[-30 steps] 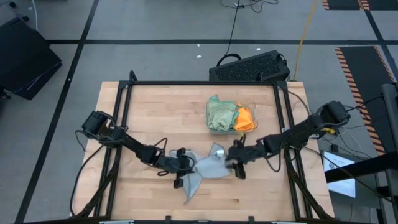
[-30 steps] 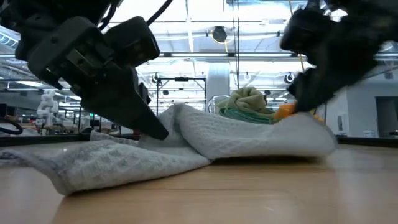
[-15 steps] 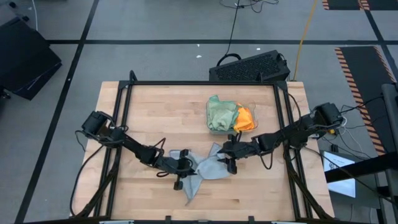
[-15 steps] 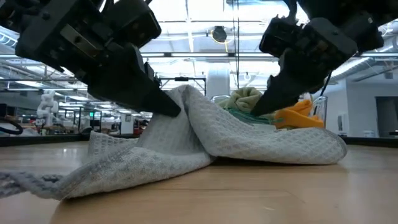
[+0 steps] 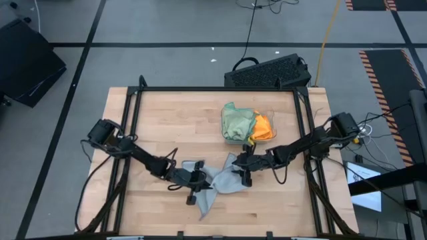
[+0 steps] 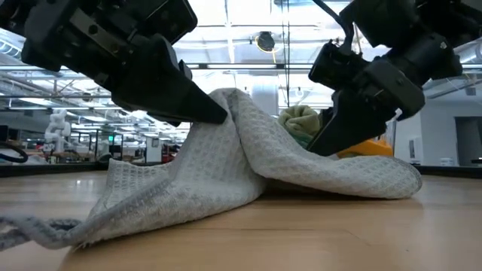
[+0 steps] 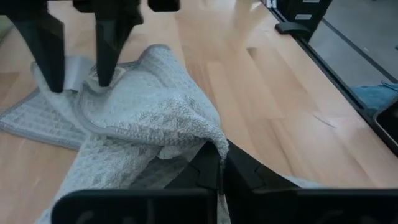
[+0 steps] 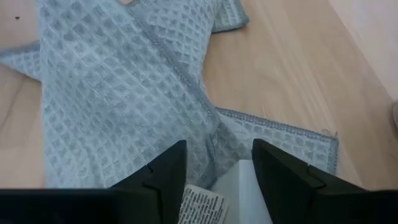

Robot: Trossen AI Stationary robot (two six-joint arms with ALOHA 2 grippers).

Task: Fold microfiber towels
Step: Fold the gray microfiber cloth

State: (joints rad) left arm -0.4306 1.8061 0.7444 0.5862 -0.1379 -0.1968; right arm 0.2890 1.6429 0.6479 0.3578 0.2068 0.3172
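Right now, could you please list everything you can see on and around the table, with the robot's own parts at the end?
Grey towel: one, light grey, crumpled at the table's front centre, between the two grippers.
Sage green towel: at least one, pale green, bunched in the tray.
Orange towel: one, orange, in the tray beside the green one.
Tray: one, clear plastic, right of the table's centre.
Table: one, light wood with a black frame.
Case with a handle: one, black, on the floor behind the table.
Left gripper: jaws shut on the grey towel, lifting a fold of it.
Right gripper: jaws open, over the grey towel's right part.
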